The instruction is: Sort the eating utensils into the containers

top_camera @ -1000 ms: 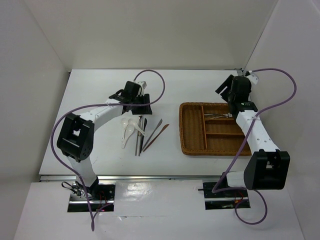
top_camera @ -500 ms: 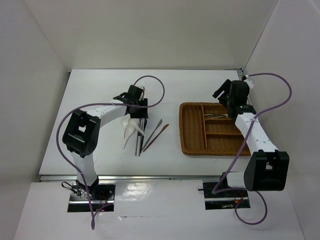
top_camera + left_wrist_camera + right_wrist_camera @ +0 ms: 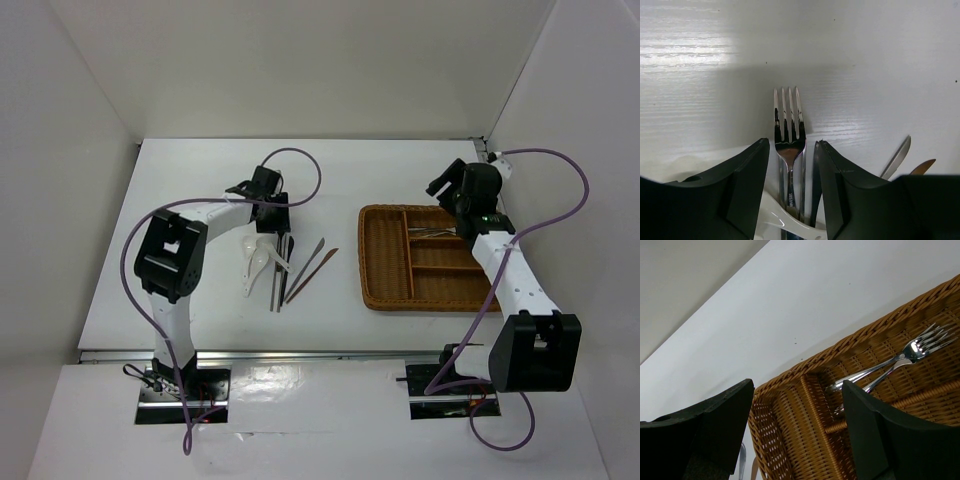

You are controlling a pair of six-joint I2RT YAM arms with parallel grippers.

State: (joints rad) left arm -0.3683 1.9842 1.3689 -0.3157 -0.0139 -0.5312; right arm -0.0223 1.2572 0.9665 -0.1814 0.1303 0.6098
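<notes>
Fork to be sorted: a silver metal fork (image 3: pixel 789 131) lay flat on the table, four slim polished tines pointing away from the arm bases, its narrow neck crossing a white spoon handle.
Left hand: the left hand (image 3: pixel 792 147) was low over that fork, black fingers spread on either side of the neck with a gap each side, pinching nothing. It looked lined up to close across the thinnest part, the easiest place to grip.
Loose utensils beside it: three white spoons (image 3: pixel 255 260) with short rounded bowls, thin dark chopsticks (image 3: pixel 280 272) and a reddish-brown knife (image 3: pixel 312 266) lay close together, roughly parallel, none yet sorted.
Tray: the brown wicker tray (image 3: pixel 385 298) sat well apart to the right. It was rectangular and coarsely woven, with low walls and dividers forming one long slot and shorter ones.
Forks already sorted: two shiny forks (image 3: pixel 900 360) lay side by side in the far compartment, probably where the loose fork belongs.
Right hand: the right hand (image 3: pixel 797 390) hovered above the tray's far corner, fingers wide apart and empty.
Table: the table (image 3: pixel 200 180) was smooth, white and faintly grained.
</notes>
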